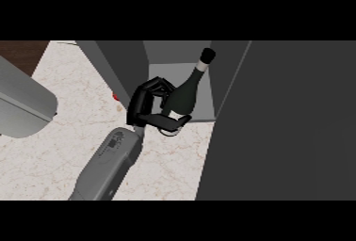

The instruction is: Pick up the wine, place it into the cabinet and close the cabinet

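Note:
The wine bottle (186, 92) is dark, with a pale band at its neck and a black cap. It leans away from me, neck pointing into the open cabinet (175, 52) and base out over the cabinet's front edge. My left hand (143, 106) is on the bottle's left side. Its fingers are curled round the lower body and its thumb crosses its near side above the base. The forearm (110, 160) comes in from the lower left. The cabinet door (285, 122) stands open on the right as a broad dark panel. My right hand does not show.
A large rounded grey object (24, 106) fills the left edge. The pale marble counter (62, 141) lies below the arm. A small red thing (115, 97) peeks out beside the cabinet's left wall (115, 70). Dark wood (21, 52) shows at top left.

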Robot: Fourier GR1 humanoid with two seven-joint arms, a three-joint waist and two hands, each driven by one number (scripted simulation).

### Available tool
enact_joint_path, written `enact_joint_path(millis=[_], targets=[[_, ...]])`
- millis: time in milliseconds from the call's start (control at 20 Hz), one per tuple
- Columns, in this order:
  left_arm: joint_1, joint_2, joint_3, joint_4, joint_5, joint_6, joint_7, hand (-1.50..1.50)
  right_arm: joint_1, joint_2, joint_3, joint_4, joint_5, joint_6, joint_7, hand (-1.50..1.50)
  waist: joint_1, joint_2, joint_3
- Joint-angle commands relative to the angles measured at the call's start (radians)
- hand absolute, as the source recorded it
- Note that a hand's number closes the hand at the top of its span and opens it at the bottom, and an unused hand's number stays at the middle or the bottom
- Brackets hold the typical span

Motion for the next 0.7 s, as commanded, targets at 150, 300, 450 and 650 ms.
enact_joint_path(millis=[150,300,450,650], targets=[[-0.147,0.0,-0.023,0.184,0.106,0.059,-0.057,1.5,0.033,-0.007,-0.003,-0.183,-0.039,0.017,0.063,-1.5,-0.01,0.003,0.0],[-0.169,0.0,-0.062,0.24,0.164,0.079,-0.074,1.5,0.041,-0.019,-0.006,-0.202,-0.02,0.017,0.067,-1.5,-0.021,0.003,-0.001],[-0.269,0.0,-0.013,0.33,0.132,0.092,-0.044,1.5,0.088,-0.022,-0.006,-0.201,-0.061,0.03,0.008,-1.5,-0.037,0.005,0.001],[-0.325,0.0,-0.03,0.445,0.095,0.106,-0.058,1.5,0.079,0.003,0.016,-0.17,-0.05,0.029,-0.004,-1.5,-0.03,0.007,0.0]])
